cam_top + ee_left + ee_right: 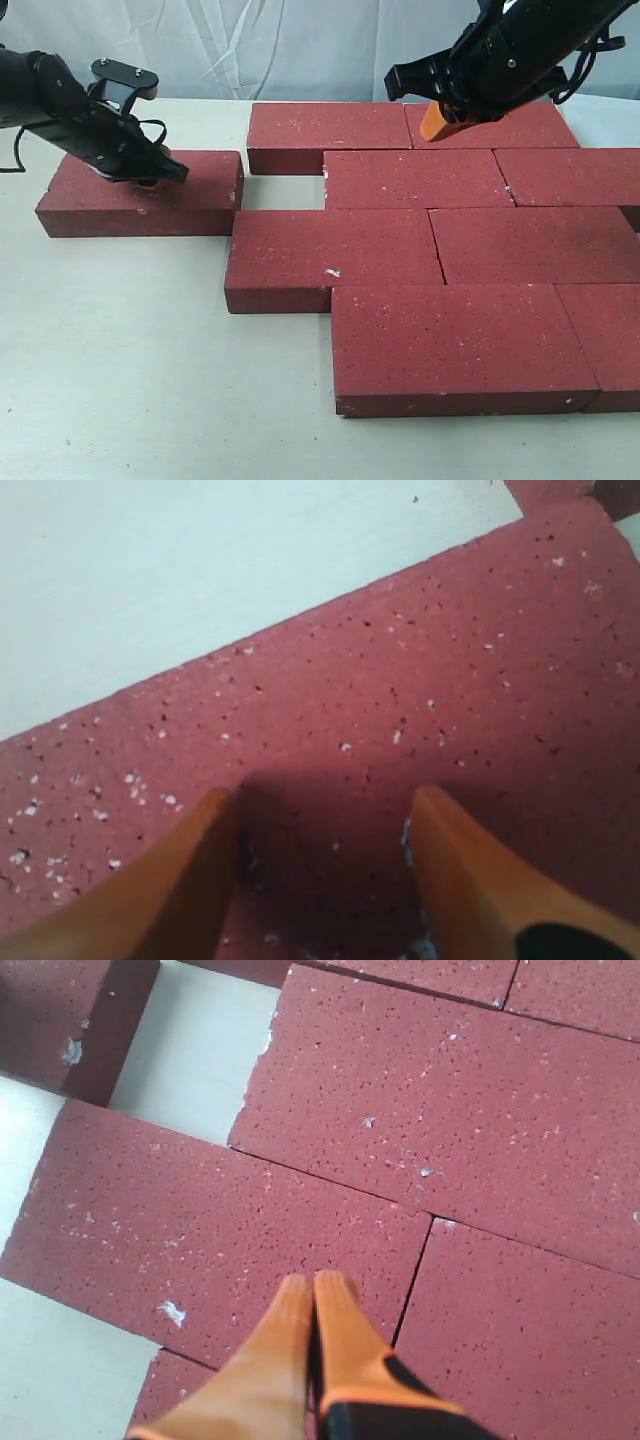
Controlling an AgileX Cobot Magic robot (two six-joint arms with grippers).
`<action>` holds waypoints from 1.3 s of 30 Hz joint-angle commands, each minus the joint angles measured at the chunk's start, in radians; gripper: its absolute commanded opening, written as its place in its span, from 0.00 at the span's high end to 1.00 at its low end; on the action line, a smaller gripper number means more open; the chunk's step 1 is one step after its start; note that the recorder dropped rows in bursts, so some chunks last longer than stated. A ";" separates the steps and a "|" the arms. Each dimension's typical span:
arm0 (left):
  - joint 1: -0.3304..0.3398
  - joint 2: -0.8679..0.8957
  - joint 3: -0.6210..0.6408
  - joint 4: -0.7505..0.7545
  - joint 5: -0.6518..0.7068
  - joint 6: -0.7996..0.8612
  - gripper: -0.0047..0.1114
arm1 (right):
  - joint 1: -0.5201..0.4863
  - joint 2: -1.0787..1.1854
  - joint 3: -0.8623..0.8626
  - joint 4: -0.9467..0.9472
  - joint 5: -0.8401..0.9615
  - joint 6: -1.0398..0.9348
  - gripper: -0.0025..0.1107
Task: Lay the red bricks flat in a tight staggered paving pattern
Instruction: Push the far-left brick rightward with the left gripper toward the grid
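Left gripper [150, 178] part open, low over lone brick [120, 200] at mid-left of exterior frame, apart from paved red bricks [450, 250] centre-right. Right gripper [445, 120] pressed together, hovering upper right.

Right fingers [441, 120] hang over paved red bricks [420, 240]; left arm [90, 125] over lone brick [140, 200].

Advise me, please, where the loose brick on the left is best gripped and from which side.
Come from above: the loose brick lies flat on the table, so only its top and edges are free. Pinch across its two long edges near the middle, for balance. The left gripper, open, looks narrower than that, so it may need sliding instead.
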 commanded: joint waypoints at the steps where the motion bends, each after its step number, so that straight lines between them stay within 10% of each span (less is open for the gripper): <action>1: 0.005 0.026 0.032 0.001 0.127 0.013 0.50 | -0.001 -0.010 0.002 -0.005 -0.010 -0.005 0.99; 39: -0.068 0.004 0.009 -0.309 0.040 0.043 0.50 | -0.001 -0.010 0.002 -0.004 -0.013 -0.005 0.99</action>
